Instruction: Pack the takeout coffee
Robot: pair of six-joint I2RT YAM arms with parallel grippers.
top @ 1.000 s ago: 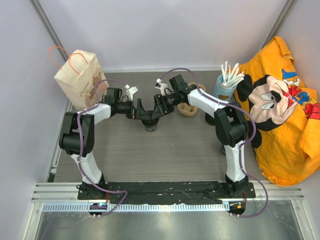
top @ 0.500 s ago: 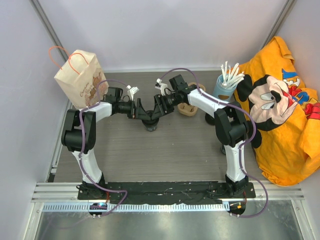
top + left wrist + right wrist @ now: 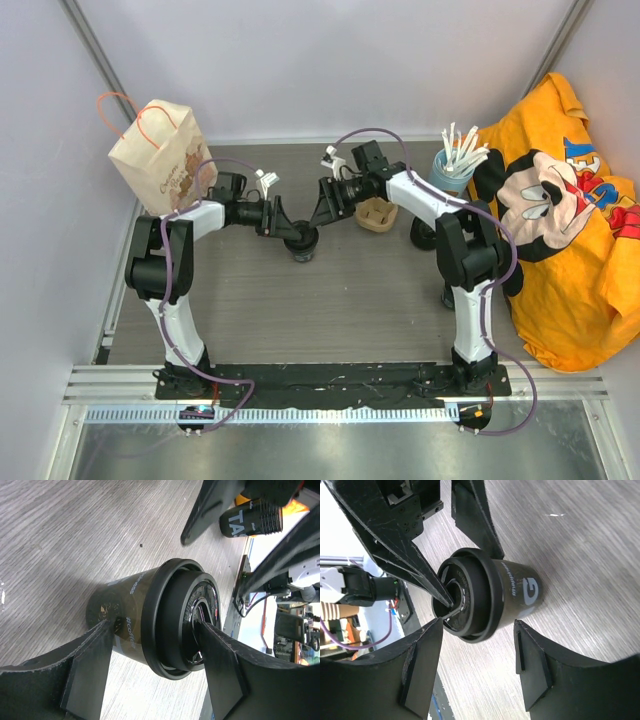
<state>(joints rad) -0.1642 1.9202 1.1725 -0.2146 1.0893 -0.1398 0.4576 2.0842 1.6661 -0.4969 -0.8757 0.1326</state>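
On table (image 3: 350,300), lidded takeout coffee (image 3: 302,243)

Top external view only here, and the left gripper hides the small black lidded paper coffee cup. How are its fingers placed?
Observer: Left wrist view: one fingertip of the left gripper sits in the centre hollow of the lid, the other against the printed wall of the cup.
Operator: And the other arm?
Observer: The right gripper is open, cup framed between its fingers, neither touching it.
Operator: Lid seated?
Observer: Looks pressed on evenly all round the rim.
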